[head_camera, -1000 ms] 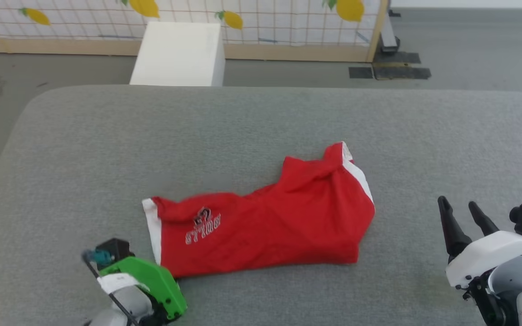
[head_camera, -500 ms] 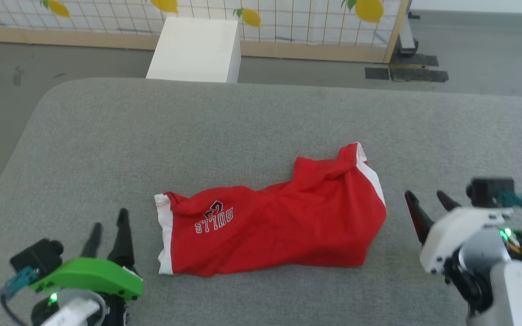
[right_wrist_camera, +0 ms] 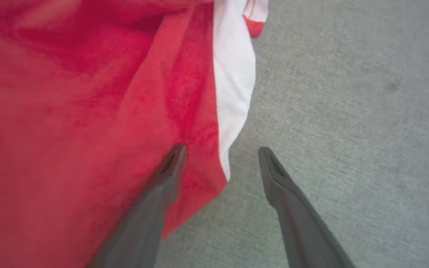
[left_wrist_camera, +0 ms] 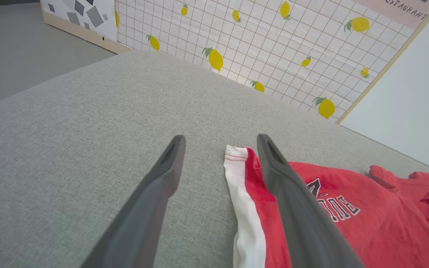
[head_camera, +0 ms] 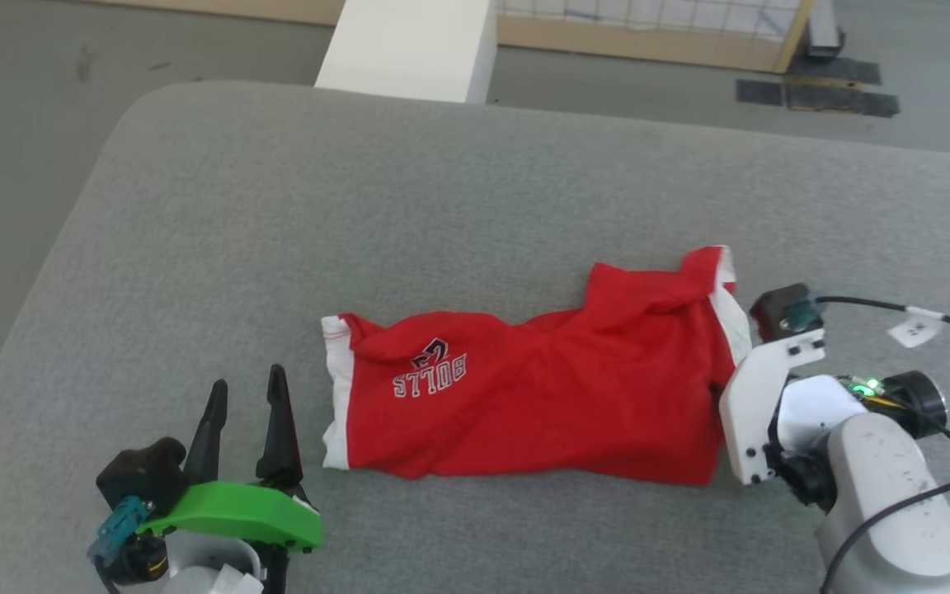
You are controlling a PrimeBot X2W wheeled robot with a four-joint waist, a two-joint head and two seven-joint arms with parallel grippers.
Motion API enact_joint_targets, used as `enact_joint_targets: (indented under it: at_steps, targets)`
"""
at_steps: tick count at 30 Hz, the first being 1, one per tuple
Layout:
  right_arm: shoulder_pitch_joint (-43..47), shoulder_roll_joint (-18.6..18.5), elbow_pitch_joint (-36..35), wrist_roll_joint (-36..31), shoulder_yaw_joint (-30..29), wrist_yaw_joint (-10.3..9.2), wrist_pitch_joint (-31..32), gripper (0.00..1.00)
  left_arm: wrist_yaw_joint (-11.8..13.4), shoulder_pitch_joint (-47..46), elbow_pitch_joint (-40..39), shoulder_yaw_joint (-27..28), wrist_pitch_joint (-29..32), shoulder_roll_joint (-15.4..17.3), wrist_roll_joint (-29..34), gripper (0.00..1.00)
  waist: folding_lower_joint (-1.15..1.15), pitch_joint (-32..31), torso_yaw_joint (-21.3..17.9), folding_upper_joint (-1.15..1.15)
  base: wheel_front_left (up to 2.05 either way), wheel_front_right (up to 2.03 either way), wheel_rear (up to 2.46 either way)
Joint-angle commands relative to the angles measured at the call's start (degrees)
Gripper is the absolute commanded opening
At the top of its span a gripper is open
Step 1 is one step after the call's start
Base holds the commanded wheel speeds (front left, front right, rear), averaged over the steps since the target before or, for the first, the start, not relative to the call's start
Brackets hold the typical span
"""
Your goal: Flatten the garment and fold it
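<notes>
The garment (head_camera: 557,396), red shorts with white side stripes and "BULLS" lettering, lies rumpled and stretched left to right on the grey cushion (head_camera: 359,206). My left gripper (head_camera: 246,388) stands open just left of its white-trimmed hem. In the left wrist view the hem corner of the garment (left_wrist_camera: 385,223) sits between the spread fingers of the left gripper (left_wrist_camera: 221,138). My right gripper (right_wrist_camera: 222,149) is open and points down at the right edge of the garment (right_wrist_camera: 69,111). One finger is over red cloth, the other over bare cushion. In the head view its white wrist mount (head_camera: 759,404) hides the fingers.
A white box (head_camera: 409,41) stands beyond the cushion's far edge, with a wood-framed partition (head_camera: 648,21) behind it. Grey floor (head_camera: 13,124) drops away past the rounded left corner. A black cable (head_camera: 895,511) loops off my right wrist.
The head camera has tilted down. My left gripper opened, let go of the hem corner and now sits beside it. My right gripper moved left and tipped down onto the garment's right edge.
</notes>
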Motion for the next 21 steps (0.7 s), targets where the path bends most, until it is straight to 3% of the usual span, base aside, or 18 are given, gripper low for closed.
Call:
enact_joint_targets:
  at_steps: [1, 4, 5, 15, 21]
  targets:
    - [-0.4, -0.6, 0.5, -0.3, 0.8, -0.09, 0.8, 1.00, -0.5, -1.3, 0.4, 0.0, -0.4, -0.3, 0.5, 1.00, 0.00, 1.4, 1.6, 0.00, 0.00, 0.00, 0.00]
    - [-1.0, -1.3, 1.2, 0.1, 1.1, -0.09, 2.3, 1.00, -1.2, -2.0, 1.0, 0.1, -0.5, -0.8, 1.2, 1.00, 0.00, 2.0, 2.4, 0.00, 0.00, 0.00, 0.00]
    - [-2.7, -2.0, 1.1, 0.8, 0.9, -0.09, 2.8, 0.00, -1.8, -2.8, 1.2, 0.0, -0.5, -1.3, 1.7, 1.00, 0.00, 2.6, 3.3, 0.00, 0.00, 0.00, 0.00]
    - [-21.5, -7.0, 3.4, -1.0, -2.0, -0.09, 0.8, 0.00, -4.2, -6.9, 2.6, -2.1, -0.5, -3.3, 3.3, 1.00, 0.00, 6.1, 8.0, 0.00, 0.00, 0.00, 0.00]
    - [-31.7, -7.1, 8.4, -4.8, -2.2, -0.09, -6.0, 0.00, -5.2, -8.5, 3.9, -3.3, -0.5, -4.1, 3.7, 1.00, 0.00, 7.9, 10.2, 0.00, 0.00, 0.00, 0.00]
